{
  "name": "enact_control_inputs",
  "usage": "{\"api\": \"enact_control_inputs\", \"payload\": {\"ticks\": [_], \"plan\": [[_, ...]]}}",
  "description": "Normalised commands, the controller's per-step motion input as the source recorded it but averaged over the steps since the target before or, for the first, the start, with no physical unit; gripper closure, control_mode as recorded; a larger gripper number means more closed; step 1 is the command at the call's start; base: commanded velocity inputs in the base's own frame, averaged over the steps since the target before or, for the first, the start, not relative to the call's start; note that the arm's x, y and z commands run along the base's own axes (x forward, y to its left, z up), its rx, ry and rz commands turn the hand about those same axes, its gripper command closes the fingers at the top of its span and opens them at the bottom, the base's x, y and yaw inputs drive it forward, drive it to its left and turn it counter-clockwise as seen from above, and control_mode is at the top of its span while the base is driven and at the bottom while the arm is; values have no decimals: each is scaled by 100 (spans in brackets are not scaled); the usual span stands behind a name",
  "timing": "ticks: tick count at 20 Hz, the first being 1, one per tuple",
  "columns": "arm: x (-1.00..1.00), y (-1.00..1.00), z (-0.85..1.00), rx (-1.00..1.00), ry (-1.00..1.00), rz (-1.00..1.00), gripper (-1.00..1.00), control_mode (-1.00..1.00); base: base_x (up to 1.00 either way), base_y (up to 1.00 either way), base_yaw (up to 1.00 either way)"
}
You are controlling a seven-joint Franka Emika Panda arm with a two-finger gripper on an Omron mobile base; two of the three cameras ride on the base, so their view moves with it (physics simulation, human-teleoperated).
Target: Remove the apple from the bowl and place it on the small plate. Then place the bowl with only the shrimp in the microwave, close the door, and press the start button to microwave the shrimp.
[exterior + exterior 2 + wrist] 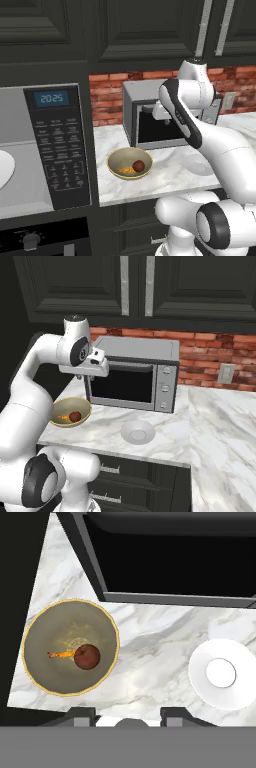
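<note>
Left base view: the bowl (130, 162) sits on the marble surface (175, 175) near its front left corner, just in front of the silver toaster oven (150, 115). The apple (138, 165) lies inside with the shrimp (127, 170) against it. The microwave (45, 145) stands open to the left.

Right base view: the small plate (138, 432) rests near the surface's front edge, well apart from the bowl. The hand (95, 367) hangs high to the right of the bowl.

Hand view: the fingertips (80, 714) stand partly open, holding nothing. The apple touches the shrimp near the bowl's centre.

Judgement: the apple looks firm, smooth, light and likely to roll. Pinch across its widest part from above, clear of the shrimp.
</note>
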Motion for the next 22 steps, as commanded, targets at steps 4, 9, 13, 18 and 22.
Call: {"api": "enact_control_inputs", "payload": {"ticks": [4,9,13,18,22], "plan": [[-1,29,-12,0,0,0,-100,-100,0,0,0],[4,50,-82,2,8,-7,-100,-100,0,0,0],[13,73,-84,-1,5,-9,-100,-100,0,0,0],[7,83,-67,-6,1,-7,-100,-100,0,0,0],[29,19,-23,0,0,0,-100,-100,0,0,0]]}}
